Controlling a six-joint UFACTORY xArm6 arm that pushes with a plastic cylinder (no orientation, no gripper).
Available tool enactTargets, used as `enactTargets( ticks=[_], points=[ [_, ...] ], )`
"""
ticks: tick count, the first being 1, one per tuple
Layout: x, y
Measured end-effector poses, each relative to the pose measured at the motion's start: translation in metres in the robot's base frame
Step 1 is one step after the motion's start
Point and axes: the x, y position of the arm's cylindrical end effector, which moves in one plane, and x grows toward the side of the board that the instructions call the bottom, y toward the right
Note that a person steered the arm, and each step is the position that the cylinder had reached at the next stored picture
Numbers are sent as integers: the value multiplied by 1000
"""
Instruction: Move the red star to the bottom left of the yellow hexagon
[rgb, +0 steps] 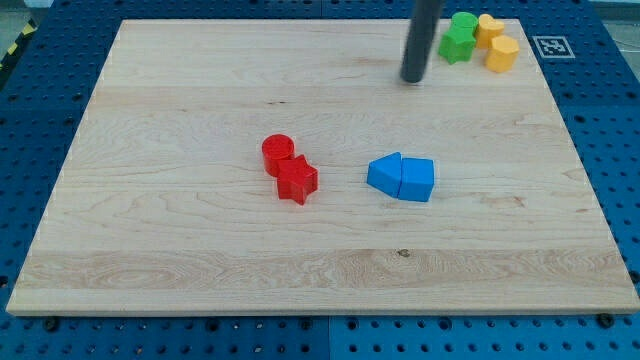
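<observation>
The red star (297, 182) lies near the board's middle, touching a red cylinder (277, 153) just up and left of it. The yellow hexagon (502, 53) sits at the view's top right, beside a second yellow block (489, 28) and a green block (459, 37). My tip (412, 79) stands on the board at the top, left of the green block and far up and right of the red star. It touches no block.
Two blue blocks (385, 174) (418, 180) lie touching each other right of the red star. The wooden board (150, 250) rests on a blue pegboard table. A black-and-white marker tag (551, 45) sits off the board's top right corner.
</observation>
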Motion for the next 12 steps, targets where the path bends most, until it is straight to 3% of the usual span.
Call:
enactTargets(
  ticks=[1, 3, 4, 5, 8, 11, 12],
  points=[
    [22, -84],
    [132, -195],
    [176, -192],
    [183, -151],
    [87, -68],
    [170, -112],
    [141, -68]
  ],
)
